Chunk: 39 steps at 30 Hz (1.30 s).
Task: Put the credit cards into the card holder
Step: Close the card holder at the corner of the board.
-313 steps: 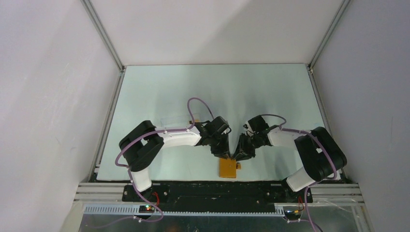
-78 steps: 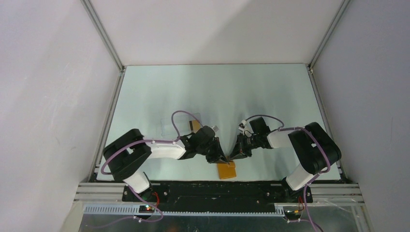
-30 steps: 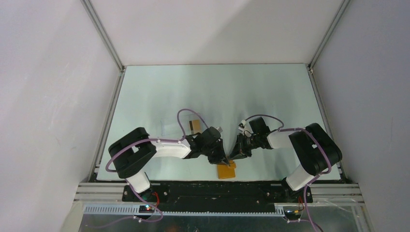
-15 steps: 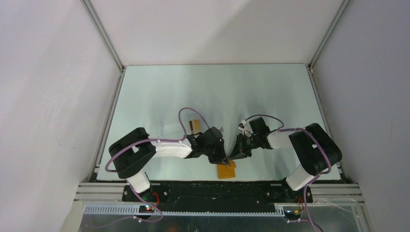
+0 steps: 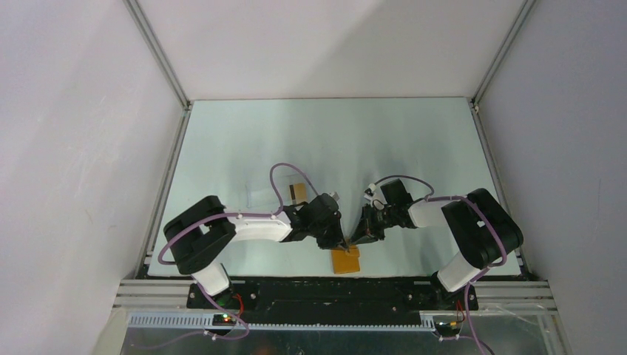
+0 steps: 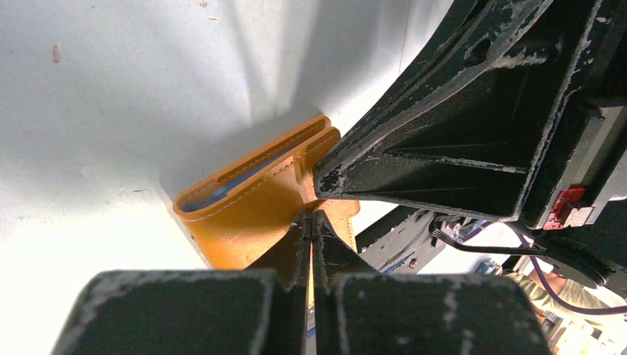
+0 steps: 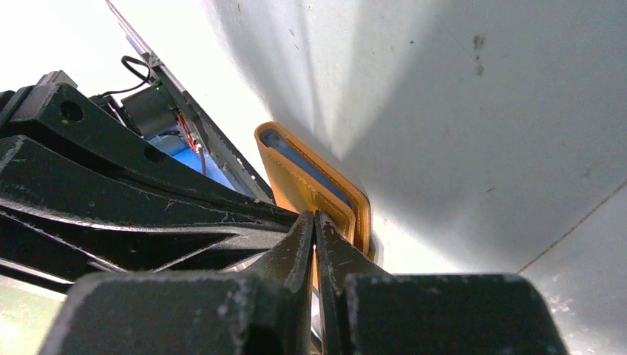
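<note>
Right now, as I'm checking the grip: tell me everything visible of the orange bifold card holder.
The orange bifold card holder looks like stitched leather with blue lining showing in its fold. It sits nearly closed on the pale table at the near edge. The shut left gripper and right gripper both touch it.
</note>
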### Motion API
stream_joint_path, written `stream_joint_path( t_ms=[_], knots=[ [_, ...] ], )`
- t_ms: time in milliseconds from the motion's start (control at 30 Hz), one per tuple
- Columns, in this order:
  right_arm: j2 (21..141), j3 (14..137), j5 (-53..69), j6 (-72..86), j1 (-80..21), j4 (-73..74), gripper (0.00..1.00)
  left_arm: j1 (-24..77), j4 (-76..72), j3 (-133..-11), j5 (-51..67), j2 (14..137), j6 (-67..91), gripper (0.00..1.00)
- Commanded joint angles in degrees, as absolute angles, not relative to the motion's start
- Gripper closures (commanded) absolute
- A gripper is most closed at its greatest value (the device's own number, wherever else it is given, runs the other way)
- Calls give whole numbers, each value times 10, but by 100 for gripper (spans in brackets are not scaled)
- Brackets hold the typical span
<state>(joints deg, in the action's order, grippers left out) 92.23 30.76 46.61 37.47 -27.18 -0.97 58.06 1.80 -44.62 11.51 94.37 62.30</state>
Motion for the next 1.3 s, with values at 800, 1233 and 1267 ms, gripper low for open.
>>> stream_joint_path(
  t_ms=[800, 1233, 1267],
  knots=[
    [720, 297, 401, 379, -285, 118, 74, 602, 83, -449, 71, 927, 595, 100],
    [760, 297, 391, 374, -323, 116, 100, 608, 109, -468, 69, 935, 589, 100],
    [768, 297, 388, 375, -329, 110, 100, 609, 110, -469, 69, 937, 589, 100]
  ],
)
